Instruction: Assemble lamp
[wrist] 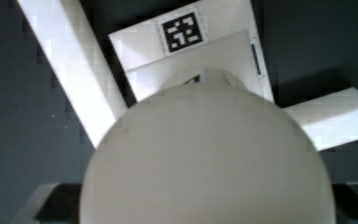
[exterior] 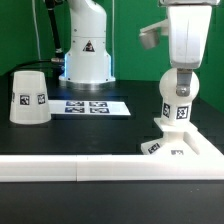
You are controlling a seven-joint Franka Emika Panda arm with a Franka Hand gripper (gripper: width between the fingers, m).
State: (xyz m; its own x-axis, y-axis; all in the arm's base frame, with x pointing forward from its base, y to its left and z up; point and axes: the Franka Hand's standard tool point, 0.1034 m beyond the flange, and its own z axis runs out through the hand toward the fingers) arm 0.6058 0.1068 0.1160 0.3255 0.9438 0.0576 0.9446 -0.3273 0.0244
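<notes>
White plastic bulb hangs neck-down in the end effector, which is clamped on its rounded top, directly above the flat square base that sits at the rail's corner. The neck seems to meet the base's socket. To do this well, I'd keep the bulb upright, centred over the socket, and twist gently without side load. Shade waits on the tabletop, well apart at the exterior view's left.

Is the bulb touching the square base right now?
Touching. In the exterior view the bulb stands upright with its neck set down into the base, no gap between them; the gripper is around its top. The wrist view's bulb hides the joint.
</notes>
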